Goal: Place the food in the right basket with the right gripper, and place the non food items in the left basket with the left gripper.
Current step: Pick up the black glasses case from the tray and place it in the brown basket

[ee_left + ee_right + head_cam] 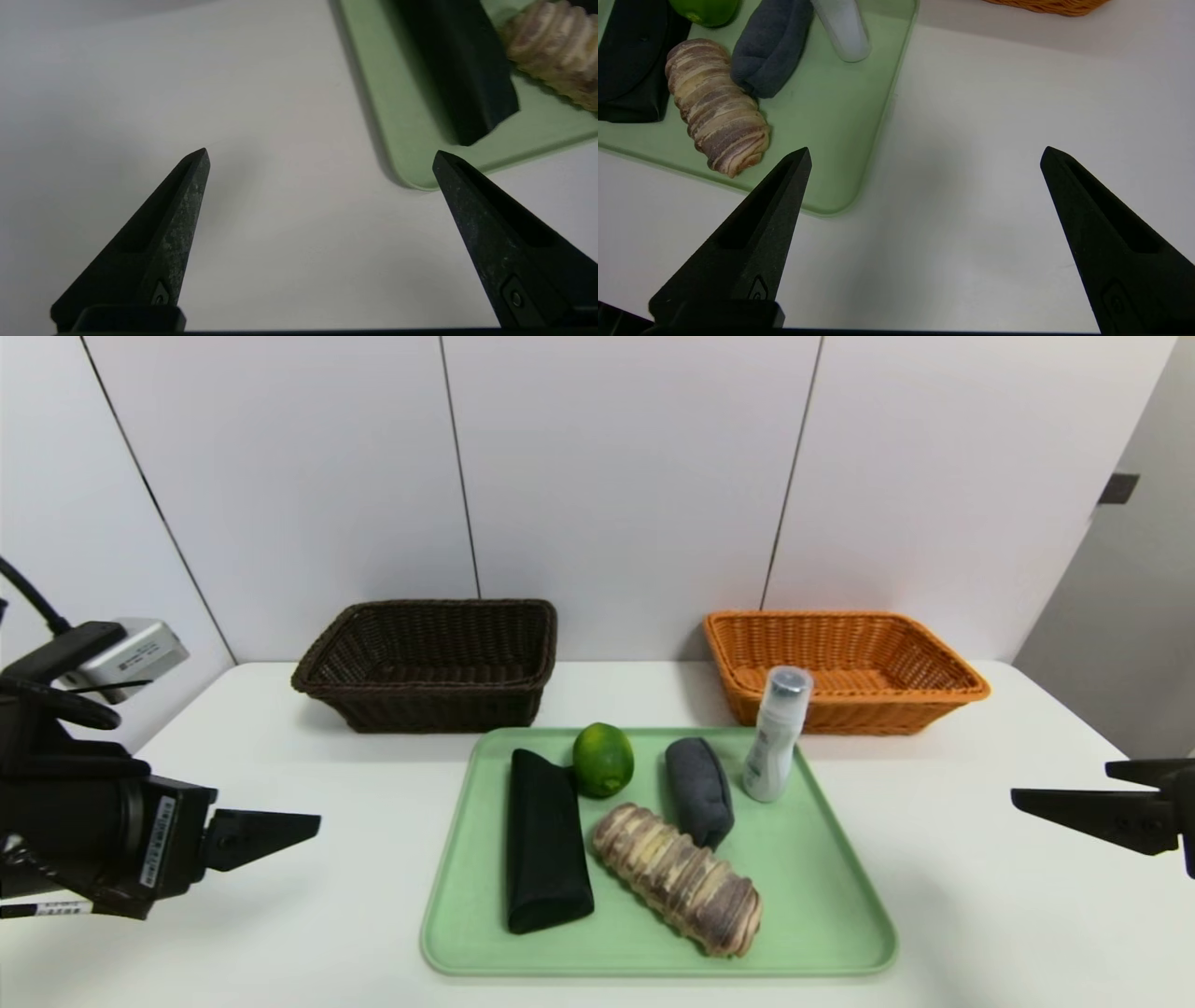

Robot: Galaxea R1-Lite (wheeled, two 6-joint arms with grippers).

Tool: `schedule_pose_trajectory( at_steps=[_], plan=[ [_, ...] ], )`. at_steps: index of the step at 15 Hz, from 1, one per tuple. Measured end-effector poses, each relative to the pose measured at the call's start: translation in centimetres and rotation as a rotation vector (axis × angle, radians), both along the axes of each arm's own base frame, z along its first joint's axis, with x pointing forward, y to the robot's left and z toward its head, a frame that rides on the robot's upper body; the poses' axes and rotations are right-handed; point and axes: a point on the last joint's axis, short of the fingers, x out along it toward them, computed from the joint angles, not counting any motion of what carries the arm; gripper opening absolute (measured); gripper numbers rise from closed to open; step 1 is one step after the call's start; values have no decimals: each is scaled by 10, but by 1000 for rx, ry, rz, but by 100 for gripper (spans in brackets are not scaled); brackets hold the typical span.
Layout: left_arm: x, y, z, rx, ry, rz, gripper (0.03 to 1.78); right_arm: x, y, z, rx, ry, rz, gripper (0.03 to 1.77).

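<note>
No legible text anywhere. White bottle [774,737] on the tray has dark print on its front, too small to read. Left arm carries a white sticker with tiny print [158,855] on its black housing, and the grey camera box [131,656] above it has a line of small lettering; neither can be made out.

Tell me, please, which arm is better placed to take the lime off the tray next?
The right gripper: the lime is food, bound for the orange basket on its side. Both grippers are open and off the tray; the left gripper handles non-food.
</note>
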Motion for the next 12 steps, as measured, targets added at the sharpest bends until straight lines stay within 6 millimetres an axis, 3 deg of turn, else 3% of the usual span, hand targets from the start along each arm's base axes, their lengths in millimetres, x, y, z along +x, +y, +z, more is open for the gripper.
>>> schedule_pose_trajectory(
  at_steps=[5,9,12],
  plan=[
    [7,-63,30,-149,83,-181,169,18,12,7,0,11,69,170],
    [27,-100,25,-160,168,-183,169,24,15,19,6,-7,77,170],
    [43,-126,13,-111,189,-91,169,29,18,19,7,-3,90,170]
  ],
)
